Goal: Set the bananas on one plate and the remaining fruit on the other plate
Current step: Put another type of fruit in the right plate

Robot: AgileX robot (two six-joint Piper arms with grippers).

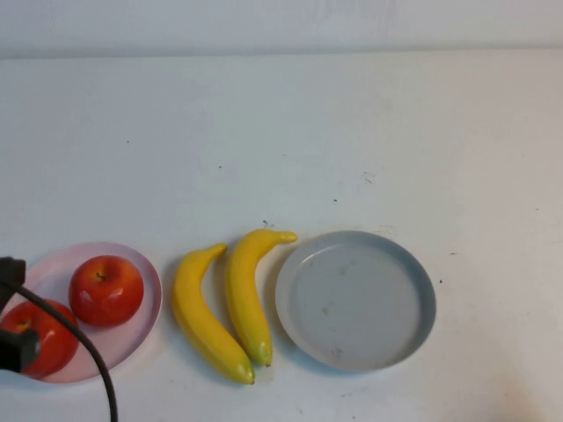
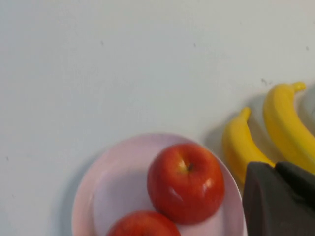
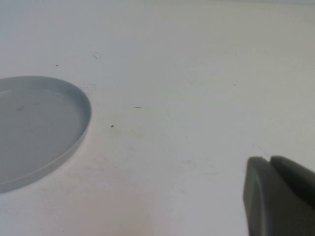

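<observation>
Two red apples lie on the pale pink plate at the near left. Two yellow bananas lie side by side on the table between the pink plate and the empty grey-blue plate. My left gripper is shut and empty, hovering by the pink plate's edge next to one apple; the bananas lie just beyond it. Its arm shows at the high view's left edge. My right gripper is shut and empty over bare table to the side of the grey-blue plate.
The white table stretches far behind the plates and to the right of the grey-blue plate. A black cable from the left arm hangs over the pink plate's near side.
</observation>
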